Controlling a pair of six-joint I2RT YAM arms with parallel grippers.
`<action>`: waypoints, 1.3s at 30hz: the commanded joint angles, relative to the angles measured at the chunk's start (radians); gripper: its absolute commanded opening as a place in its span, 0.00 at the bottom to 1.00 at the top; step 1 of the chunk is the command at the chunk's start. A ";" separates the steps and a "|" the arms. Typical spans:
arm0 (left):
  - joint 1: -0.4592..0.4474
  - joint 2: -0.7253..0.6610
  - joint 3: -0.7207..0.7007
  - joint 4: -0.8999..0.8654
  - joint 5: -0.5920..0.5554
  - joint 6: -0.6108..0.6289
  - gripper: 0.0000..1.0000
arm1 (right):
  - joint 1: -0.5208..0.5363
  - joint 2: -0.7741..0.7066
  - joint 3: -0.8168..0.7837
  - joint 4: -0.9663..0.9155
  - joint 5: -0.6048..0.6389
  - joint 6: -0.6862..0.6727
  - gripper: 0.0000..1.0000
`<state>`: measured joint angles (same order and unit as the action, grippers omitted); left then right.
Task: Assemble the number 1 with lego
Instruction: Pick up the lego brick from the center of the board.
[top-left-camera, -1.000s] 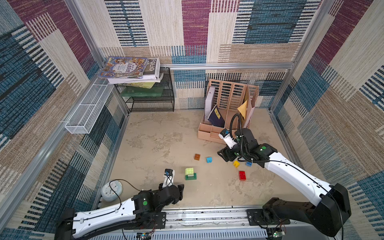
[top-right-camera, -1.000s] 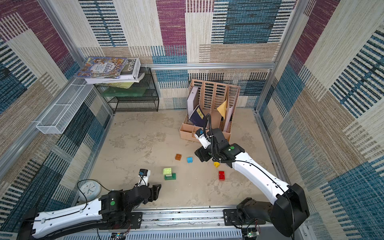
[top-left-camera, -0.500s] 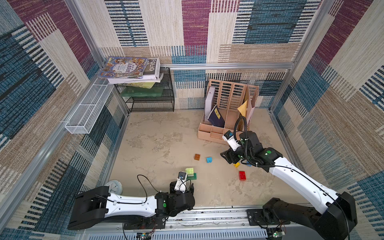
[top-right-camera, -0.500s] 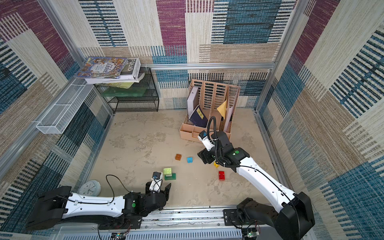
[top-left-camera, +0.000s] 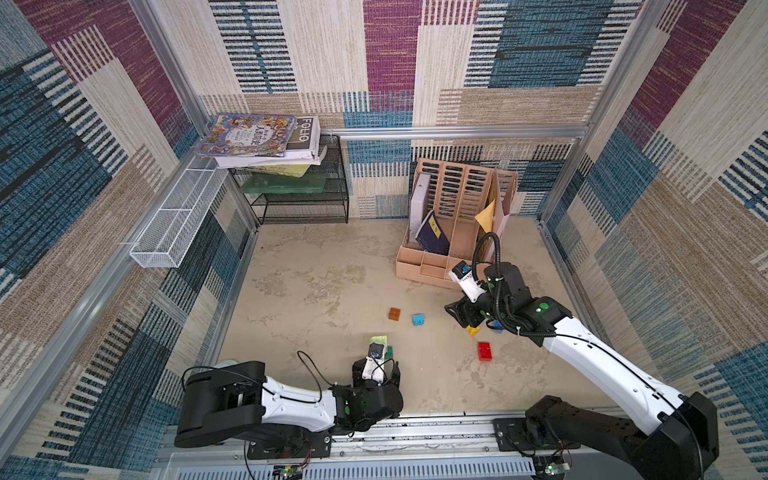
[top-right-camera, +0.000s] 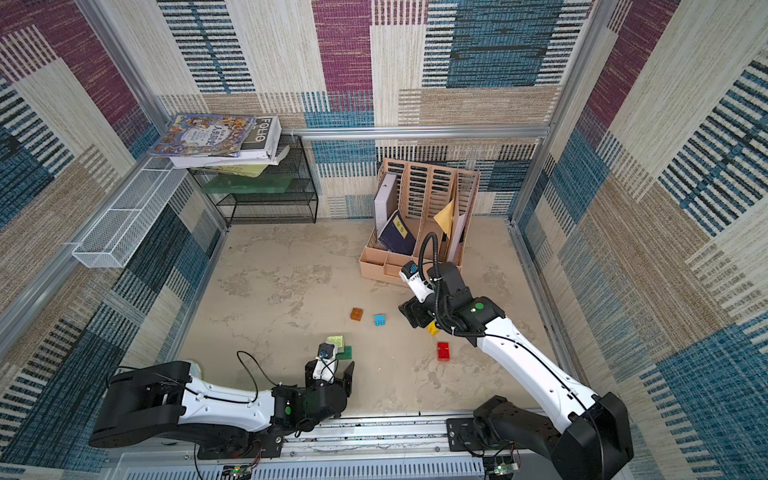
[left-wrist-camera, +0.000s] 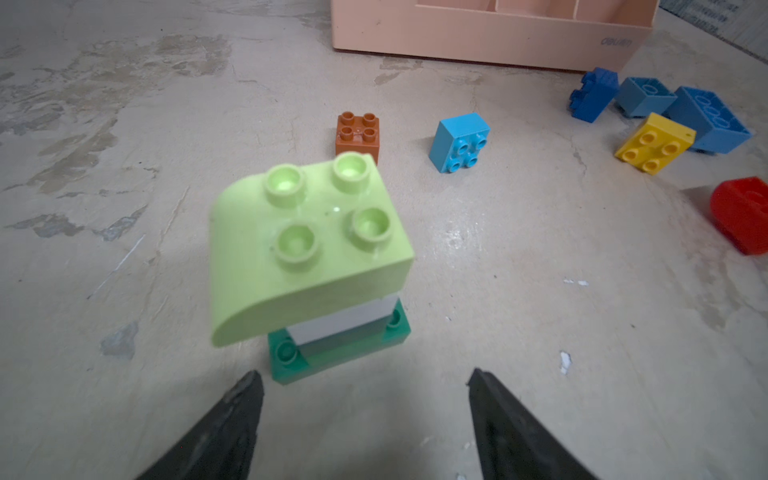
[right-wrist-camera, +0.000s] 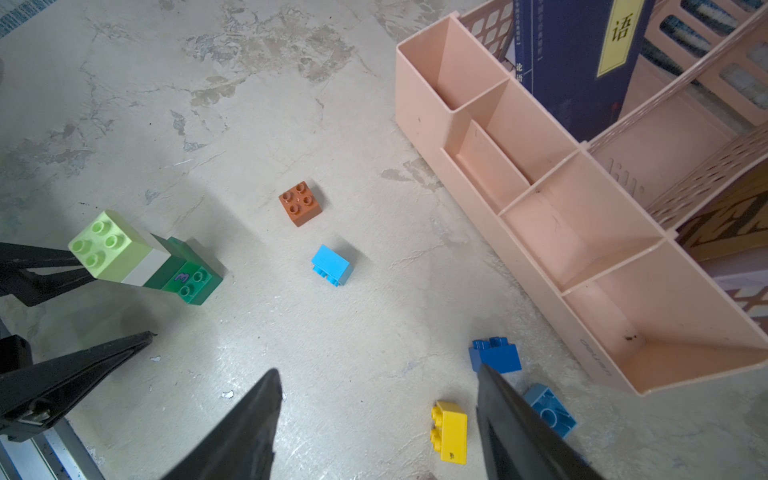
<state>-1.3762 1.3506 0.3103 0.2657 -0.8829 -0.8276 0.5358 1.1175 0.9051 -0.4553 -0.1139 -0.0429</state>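
Well, in both top views my left gripper (top-left-camera: 375, 369) gapes empty just short of the lego stack (top-left-camera: 380, 339), the left wrist view sets that stack straight ahead, and the right wrist view shows my right gripper (right-wrist-camera: 378, 372) wide, empty, a yellow brick (right-wrist-camera: 449, 430) lying loose between its fingers.

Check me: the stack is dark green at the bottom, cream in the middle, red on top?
No. The top brick is lime, not red; the left wrist view shows it on the cream brick, over the dark green brick.
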 joint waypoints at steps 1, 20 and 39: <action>0.000 0.001 -0.018 0.044 -0.063 -0.032 0.81 | -0.002 -0.001 -0.002 0.006 -0.020 -0.003 0.75; 0.043 0.093 -0.062 0.336 -0.083 0.135 0.76 | -0.020 0.001 -0.001 0.011 -0.039 -0.004 0.74; 0.074 0.120 -0.090 0.478 -0.113 0.172 0.65 | -0.025 0.032 0.014 0.017 -0.069 -0.014 0.73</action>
<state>-1.3087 1.4696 0.2230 0.7116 -0.9760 -0.6693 0.5114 1.1454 0.9123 -0.4511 -0.1642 -0.0502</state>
